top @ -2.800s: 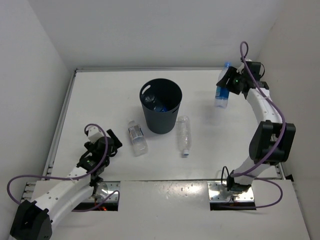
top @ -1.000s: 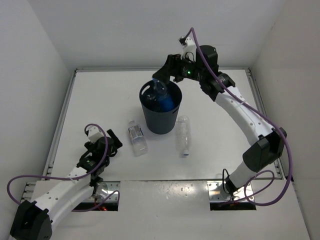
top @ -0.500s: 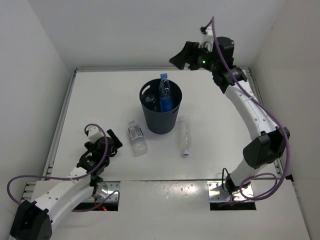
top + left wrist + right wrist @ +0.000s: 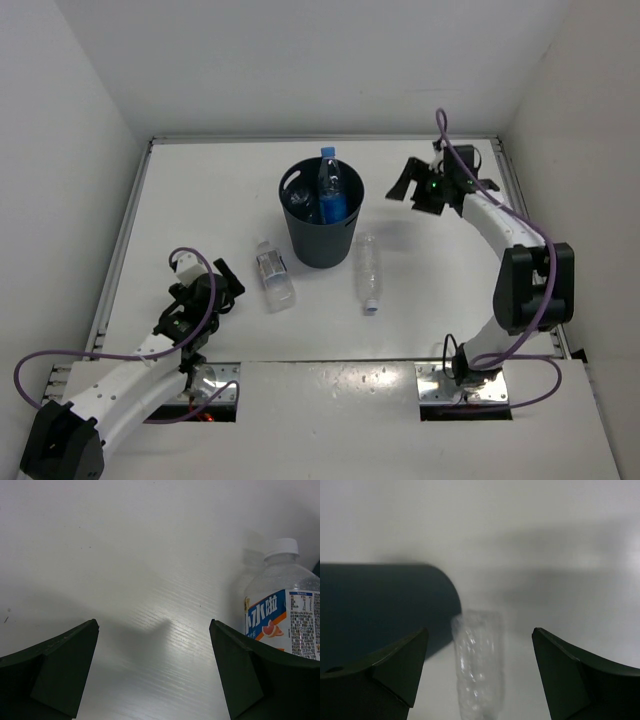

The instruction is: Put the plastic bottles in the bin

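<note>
Left claw gapes empty, just beside a labelled bottle lying on the tabletop. A bare bottle lies right of the bin, which holds a blue-labelled bottle upright. Right claw hangs apart, empty, beyond.

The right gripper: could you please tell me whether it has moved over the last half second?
Yes. The right gripper has swung down and rightward in the top view, away from the bin, and is now level with its rim.
</note>
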You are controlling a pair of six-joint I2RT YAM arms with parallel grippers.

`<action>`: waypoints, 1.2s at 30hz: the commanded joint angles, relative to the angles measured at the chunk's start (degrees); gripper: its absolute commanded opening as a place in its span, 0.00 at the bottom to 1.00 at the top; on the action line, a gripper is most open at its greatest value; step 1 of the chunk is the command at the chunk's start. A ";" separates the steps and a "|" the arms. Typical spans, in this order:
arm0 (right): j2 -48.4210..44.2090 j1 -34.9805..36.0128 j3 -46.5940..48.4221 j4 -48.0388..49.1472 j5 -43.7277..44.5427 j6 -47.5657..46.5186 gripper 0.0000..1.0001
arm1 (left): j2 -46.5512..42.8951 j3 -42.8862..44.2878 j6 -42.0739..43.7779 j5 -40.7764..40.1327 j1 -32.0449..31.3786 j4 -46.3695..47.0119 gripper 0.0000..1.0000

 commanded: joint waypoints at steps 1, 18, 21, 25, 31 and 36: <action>-5.66 0.16 -4.75 -0.10 -1.58 0.76 0.86 | 0.09 2.06 -0.47 -0.04 -0.50 1.58 1.00; -0.92 2.36 -6.52 1.57 -3.50 -2.22 0.86 | 0.09 2.06 -0.47 -0.04 -0.50 1.58 1.00; 0.75 3.76 -6.52 2.09 -4.92 -3.80 0.86 | 0.09 2.06 -0.47 -0.04 -0.50 1.58 1.00; 4.17 5.00 -6.52 2.71 -6.14 -4.34 0.86 | 0.09 2.06 -0.47 -0.04 -0.50 1.58 1.00; 7.95 7.28 -5.38 2.71 -8.43 -6.10 0.87 | 0.09 2.06 -0.47 -0.04 -0.50 1.58 1.00; 10.32 7.28 -6.00 2.71 -8.43 -6.10 0.87 | 0.62 2.06 -0.47 -0.04 -0.50 1.58 1.00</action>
